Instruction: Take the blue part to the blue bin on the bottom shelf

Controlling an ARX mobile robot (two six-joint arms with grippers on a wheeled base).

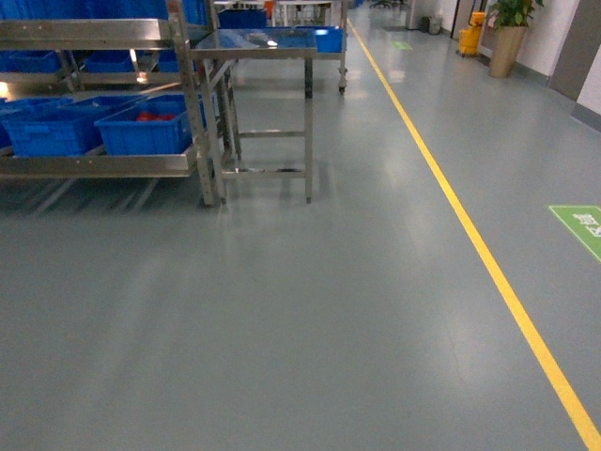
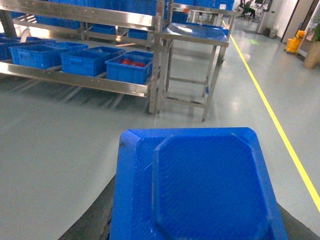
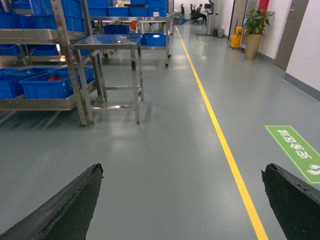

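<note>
We carry the blue part [image 2: 197, 187] clamped in our left gripper [image 2: 195, 220], ready for a blue bin [image 1: 146, 129] on the bottom shelf [image 1: 94, 166] ahead; our right gripper [image 3: 182, 200] gapes wide, empty.

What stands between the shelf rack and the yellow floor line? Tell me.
In the head view, the small steel table, then bare grey floor, lie between the rack and the yellow line.

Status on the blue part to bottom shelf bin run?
Done: the left gripper holds the blue part. In hand: the rack's bottom shelf with its blue bins lies across open floor from the robot, so the approach is unfinished. Left: reach the shelf and drop the part in a bin. The right gripper is open, empty.
</note>
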